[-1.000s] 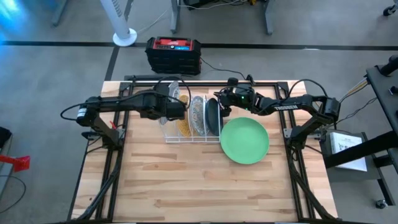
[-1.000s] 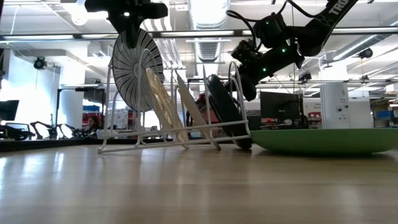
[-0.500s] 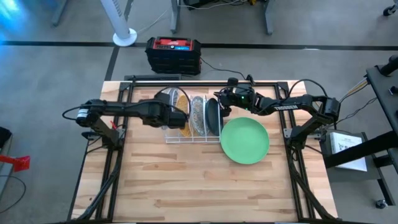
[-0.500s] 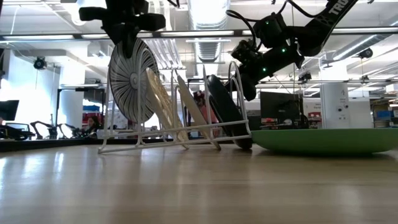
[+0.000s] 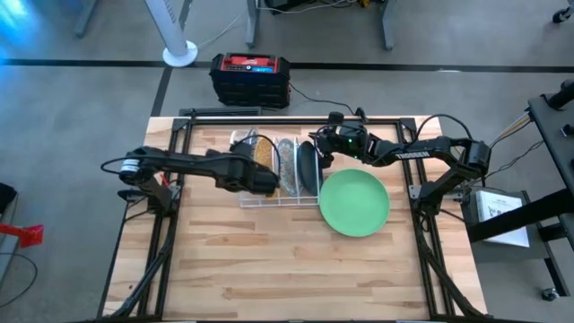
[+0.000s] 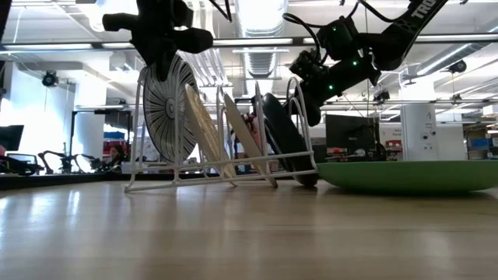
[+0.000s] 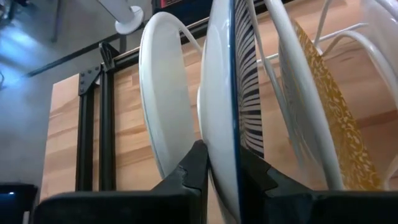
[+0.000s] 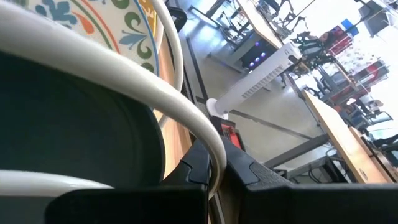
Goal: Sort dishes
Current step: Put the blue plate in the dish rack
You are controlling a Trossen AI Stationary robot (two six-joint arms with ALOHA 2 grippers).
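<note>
White wire rack (image 6: 220, 175): striped plate (image 7: 231, 118) is pinched shut-fingered by left gripper (image 7: 222, 171), being slotted; right gripper (image 8: 216, 167) is clamped on rack wire; release is judged next.

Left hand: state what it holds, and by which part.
The left hand is shut on the white plate with blue striped pattern, pinching its top rim while it stands in the wire rack.

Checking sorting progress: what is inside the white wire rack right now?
The wire rack holds a striped plate, gripped by the left end effector, a mustard speckled plate and a dark plate. Two more are a floral-patterned plate and a plain white one.
</note>
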